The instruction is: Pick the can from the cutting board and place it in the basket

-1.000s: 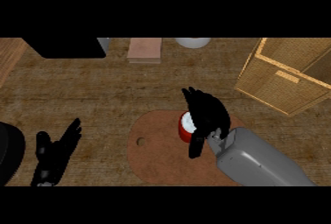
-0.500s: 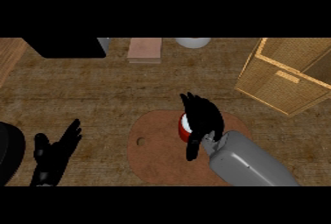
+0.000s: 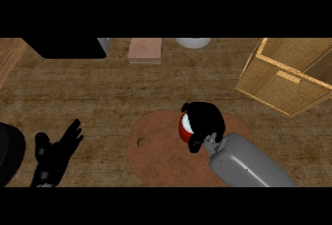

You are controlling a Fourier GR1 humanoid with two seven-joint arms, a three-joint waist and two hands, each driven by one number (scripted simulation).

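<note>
A red can (image 3: 184, 127) with a white top stands on the round brown cutting board (image 3: 156, 154) in the middle of the head view. My right hand (image 3: 206, 119) is curled over and around the can, hiding most of it; only its left side shows. The wicker basket (image 3: 279, 83) stands at the upper right, well apart from the board. My left hand (image 3: 57, 151) rests open at the lower left, fingers pointing up.
A black appliance (image 3: 68, 47) sits at the back left, a pink box (image 3: 145, 49) beside it, and a white round object (image 3: 193, 42) at the back edge. A dark round thing (image 3: 9, 154) shows at the left edge. The counter is brown wood.
My right hand has slid a little left and down over the can and its fingers have closed round it. The left hand has not moved.
</note>
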